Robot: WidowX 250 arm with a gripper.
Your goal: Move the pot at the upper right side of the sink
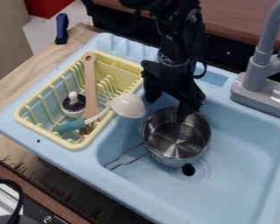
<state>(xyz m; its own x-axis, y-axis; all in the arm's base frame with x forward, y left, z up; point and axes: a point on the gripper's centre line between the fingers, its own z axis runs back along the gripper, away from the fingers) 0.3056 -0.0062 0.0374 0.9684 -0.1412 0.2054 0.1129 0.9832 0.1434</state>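
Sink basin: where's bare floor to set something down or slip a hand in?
Bare: basin floor right of the pot, on the faucet side, and below it in view. Crowded: pot's upper left, under the gripper; lower left, handle; dish rack, holding utensils.

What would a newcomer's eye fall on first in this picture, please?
Probably the black robot arm, hanging from the top edge over the shiny metal pot in the light-blue plastic sink. Then the pale-yellow plastic dish rack at left, with a white-and-teal ladle across its right edge.
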